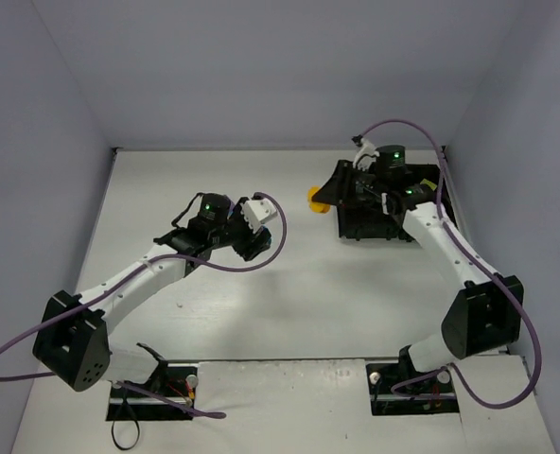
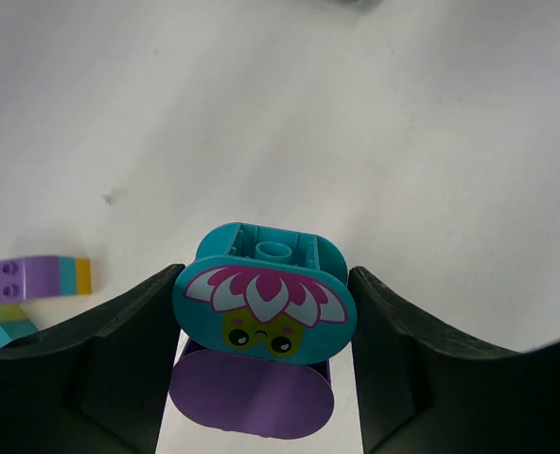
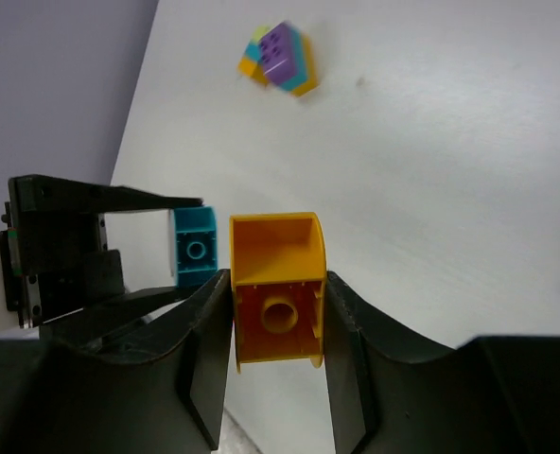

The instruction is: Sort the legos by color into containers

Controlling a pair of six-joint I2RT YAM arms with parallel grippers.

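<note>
A cyan oval brick (image 2: 264, 303) with a printed pink flower and a small frowning face sits sideways between the two dark fingers of the left pincer (image 2: 266, 274). The pincer is about half open and closed onto the brick, one finger against each rounded end. The brick's hollow underside faces up in the left wrist view. A purple oval piece (image 2: 252, 397) shows directly below the brick and touches it; whether the two are joined cannot be told.

An orange brick (image 3: 275, 246) with one rounded corner is clamped in the right pincer (image 3: 278, 279). Its fingers are drawn in tight, one against each side, and its hollow underside faces the wrist camera. From above, this brick hangs just off the left edge of the black tray (image 1: 356, 229). The tray stands at the far right of the table (image 1: 261, 312), under the right arm. Its compartments are too dark and too covered to tell what is in them.

The two pincers face each other across the middle of the table, well apart. The right wrist view shows the left pincer with its cyan brick beyond the orange one.

A small heap of loose bricks (image 3: 280, 57), purple, cyan, orange and lime green, lies on the table and is a little blurred in the right wrist view. It is barely visible from above.

The table is white, with pale lilac walls (image 1: 261, 66) on three sides. Purple cables (image 1: 507, 293) loop from each arm.
</note>
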